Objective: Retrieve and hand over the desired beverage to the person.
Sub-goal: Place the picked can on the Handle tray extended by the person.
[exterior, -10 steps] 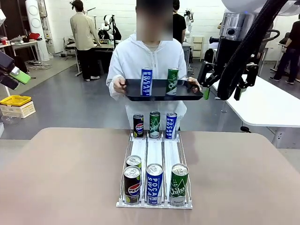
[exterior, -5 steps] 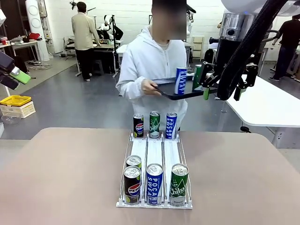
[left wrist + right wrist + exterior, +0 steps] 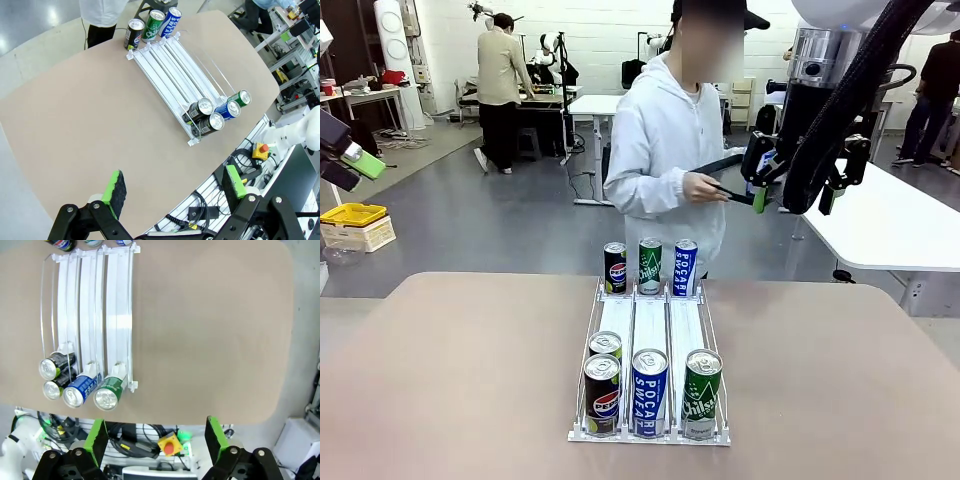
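Note:
The person (image 3: 665, 150) in a white hooded jacket stands beyond the table, turned toward picture right, holding a black tray (image 3: 728, 192) edge-on. On the table a clear three-lane rack (image 3: 650, 330) holds beverage cans. Nearest me stand a Pepsi can (image 3: 602, 395), a Pocari Sweat can (image 3: 649, 392) and a green Chilsung can (image 3: 701, 393); at the far end are three more cans (image 3: 650, 265). My right gripper (image 3: 792, 200) hangs open high at the right, in front of the tray's end. My left gripper (image 3: 175, 185) is open above the table's left edge, with nothing between its pads.
A second can (image 3: 606, 345) sits behind the near Pepsi. The right wrist view looks down on the rack (image 3: 95, 305) and near cans (image 3: 80, 385), with my right gripper (image 3: 155, 434) open. A white table (image 3: 890, 225) stands at the right. Other people work at benches behind.
The person has turned from facing me toward picture right, swinging the tray with its cans behind my right gripper. Neither arm has moved.

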Robot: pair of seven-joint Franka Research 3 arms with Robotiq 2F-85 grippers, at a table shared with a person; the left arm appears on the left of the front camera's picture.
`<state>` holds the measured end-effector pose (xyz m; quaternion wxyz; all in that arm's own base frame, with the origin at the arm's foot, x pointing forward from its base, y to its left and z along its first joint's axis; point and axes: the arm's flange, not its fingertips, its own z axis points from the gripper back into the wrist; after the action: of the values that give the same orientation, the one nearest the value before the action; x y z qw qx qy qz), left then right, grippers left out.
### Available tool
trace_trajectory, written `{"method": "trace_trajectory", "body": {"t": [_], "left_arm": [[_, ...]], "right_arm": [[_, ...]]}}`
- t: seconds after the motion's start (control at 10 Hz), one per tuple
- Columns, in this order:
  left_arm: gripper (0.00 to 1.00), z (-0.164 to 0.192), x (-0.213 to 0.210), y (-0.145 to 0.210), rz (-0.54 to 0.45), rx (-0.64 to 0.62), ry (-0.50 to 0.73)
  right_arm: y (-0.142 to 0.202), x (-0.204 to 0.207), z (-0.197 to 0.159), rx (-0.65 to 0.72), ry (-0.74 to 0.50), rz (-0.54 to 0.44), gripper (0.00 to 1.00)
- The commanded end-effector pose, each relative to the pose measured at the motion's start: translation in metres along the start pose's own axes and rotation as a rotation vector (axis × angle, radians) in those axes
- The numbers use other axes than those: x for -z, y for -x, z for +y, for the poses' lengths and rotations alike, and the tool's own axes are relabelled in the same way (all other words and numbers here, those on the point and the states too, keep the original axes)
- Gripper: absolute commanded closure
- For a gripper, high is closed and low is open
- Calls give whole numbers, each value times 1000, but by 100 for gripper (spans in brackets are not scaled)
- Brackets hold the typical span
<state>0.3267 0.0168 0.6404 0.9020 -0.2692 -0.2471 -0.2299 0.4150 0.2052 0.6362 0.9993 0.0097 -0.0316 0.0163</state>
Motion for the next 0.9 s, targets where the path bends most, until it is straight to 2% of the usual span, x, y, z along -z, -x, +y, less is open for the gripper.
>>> {"method": "trace_trajectory", "body": {"t": [0.0, 0.8], "left_arm": [[0, 1, 0, 0, -6, 5, 10], [0, 1, 0, 0, -6, 5, 10]], "right_arm": [[-2, -1, 3, -2, 15, 6, 0], [-2, -1, 3, -2, 15, 6, 0]]}}
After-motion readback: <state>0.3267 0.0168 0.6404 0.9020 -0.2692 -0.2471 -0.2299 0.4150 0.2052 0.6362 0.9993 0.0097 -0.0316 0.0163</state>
